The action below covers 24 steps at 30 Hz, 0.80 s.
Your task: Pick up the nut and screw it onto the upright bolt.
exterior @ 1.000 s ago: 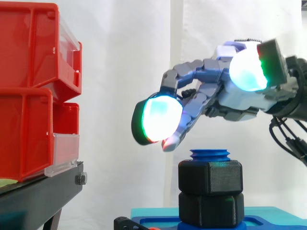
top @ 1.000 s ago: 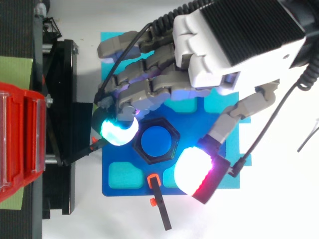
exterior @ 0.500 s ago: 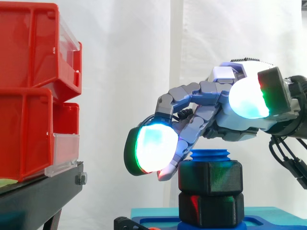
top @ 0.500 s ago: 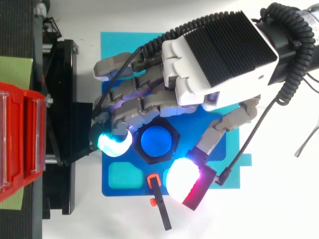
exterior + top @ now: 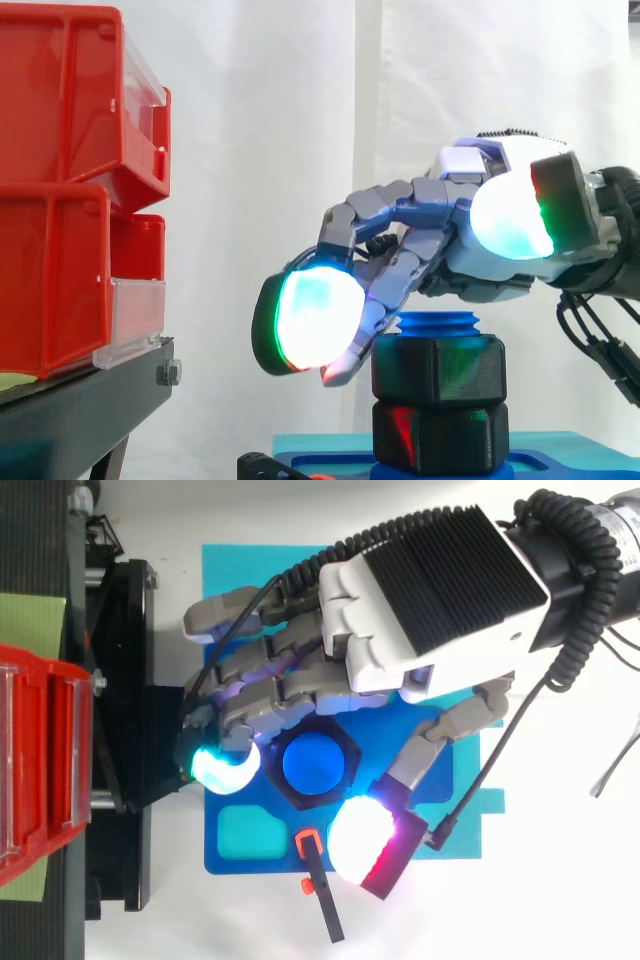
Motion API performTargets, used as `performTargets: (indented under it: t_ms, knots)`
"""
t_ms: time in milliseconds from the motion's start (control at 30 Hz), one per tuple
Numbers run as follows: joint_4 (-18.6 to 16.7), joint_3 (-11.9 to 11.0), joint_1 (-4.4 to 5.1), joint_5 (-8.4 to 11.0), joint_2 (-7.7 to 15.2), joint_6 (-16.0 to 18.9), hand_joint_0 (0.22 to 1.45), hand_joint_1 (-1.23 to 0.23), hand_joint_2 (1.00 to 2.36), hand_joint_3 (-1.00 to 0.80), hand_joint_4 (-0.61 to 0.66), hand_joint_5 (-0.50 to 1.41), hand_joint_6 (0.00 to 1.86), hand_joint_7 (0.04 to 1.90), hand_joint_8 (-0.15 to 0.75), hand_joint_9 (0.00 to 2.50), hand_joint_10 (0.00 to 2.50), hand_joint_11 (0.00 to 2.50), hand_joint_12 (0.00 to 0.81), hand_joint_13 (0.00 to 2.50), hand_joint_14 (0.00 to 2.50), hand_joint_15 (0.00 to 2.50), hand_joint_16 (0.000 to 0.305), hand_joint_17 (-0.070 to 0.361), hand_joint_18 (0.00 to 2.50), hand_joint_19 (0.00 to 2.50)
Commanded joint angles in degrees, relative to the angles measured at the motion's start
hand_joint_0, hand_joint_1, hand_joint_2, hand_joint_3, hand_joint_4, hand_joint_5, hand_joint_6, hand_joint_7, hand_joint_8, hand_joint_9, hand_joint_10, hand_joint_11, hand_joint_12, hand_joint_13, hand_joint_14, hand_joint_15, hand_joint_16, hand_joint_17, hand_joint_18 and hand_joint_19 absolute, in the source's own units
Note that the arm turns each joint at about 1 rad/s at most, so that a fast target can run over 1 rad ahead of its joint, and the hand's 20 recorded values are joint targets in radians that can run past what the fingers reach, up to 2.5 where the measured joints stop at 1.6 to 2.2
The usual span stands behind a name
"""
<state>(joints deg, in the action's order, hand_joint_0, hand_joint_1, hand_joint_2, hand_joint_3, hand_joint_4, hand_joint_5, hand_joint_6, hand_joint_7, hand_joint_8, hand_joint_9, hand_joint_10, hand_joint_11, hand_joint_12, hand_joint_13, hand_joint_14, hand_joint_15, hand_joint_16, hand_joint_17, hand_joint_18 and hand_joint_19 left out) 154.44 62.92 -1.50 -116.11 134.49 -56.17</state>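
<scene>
Item count, task parts: one hand (image 5: 430, 600), one nut (image 5: 437, 368), one bolt (image 5: 437, 322).

Bolt: blue, upright, standing at the centre of one dark blue fixture plate (image 5: 265, 865). The plate lies on one cyan sheet (image 5: 225, 565).

Nut: black, hexagonal, seated on the bolt. In the side view the threaded bolt end stands above the nut's top face. In the top view the round blue bolt end sits inside the black hexagon.

One lower hexagonal block (image 5: 437, 435), also black, sits directly under the nut and touches it. The side view thus shows two black hexagonal bodies stacked on the bolt axis.

Hand: enters from the right in the side view and hangs palm-down over the nut and bolt, just above them. The hand does not grip the nut.

Surroundings:
- Two red bins, upper (image 5: 60, 100) and lower (image 5: 50, 280), stacked at the left on one black stand (image 5: 80, 410), well apart from the bolt.
- One small black tool with an orange collar (image 5: 322, 900) lying at the near edge of the fixture plate.
- One white curtain (image 5: 260, 150) behind the work
</scene>
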Motion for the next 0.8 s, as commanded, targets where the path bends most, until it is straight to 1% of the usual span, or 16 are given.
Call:
performTargets:
  t_ms: [0, 167, 300, 433, 767]
  knots:
    - [-0.3, 0.0, -0.26, -0.09, 0.4, 0.0, 0.47, -0.36, 1.00, -0.50, 0.19, -0.16, 0.50, 0.78, 0.256, 0.67, 0.00, 0.00, 0.302, 0.41, 0.00, 0.00, 0.029, 0.065, 0.04, 0.00]
    - [-0.1, 0.0, -0.35, -0.17, 0.4, 0.1, 0.47, -0.36, 1.00, -0.50, 0.20, -0.16, 0.50, 0.81, 0.255, 0.66, 0.00, 0.00, 0.303, 0.40, 0.00, 0.00, 0.029, 0.066, 0.03, 0.00]
    - [-0.3, 0.0, -0.44, -0.17, 0.4, 0.0, 0.48, -0.38, 1.00, -0.50, 0.22, -0.15, 0.50, 0.92, 0.256, 0.66, 0.00, 0.00, 0.299, 0.41, 0.00, 0.00, 0.029, 0.065, 0.04, 0.00]
    - [0.0, 0.0, -0.44, -0.26, 0.4, 0.0, 0.49, -0.40, 1.00, -0.50, 0.21, -0.14, 0.50, 1.06, 0.257, 0.66, 0.00, 0.00, 0.295, 0.42, 0.00, 0.00, 0.028, 0.062, 0.05, 0.00]
    - [0.4, 0.0, -0.70, -0.44, 0.4, -0.1, 0.50, -0.42, 1.00, -0.50, 0.22, -0.13, 0.50, 1.11, 0.263, 0.68, 0.00, 0.00, 0.290, 0.45, 0.00, 0.00, 0.026, 0.060, 0.09, 0.00]
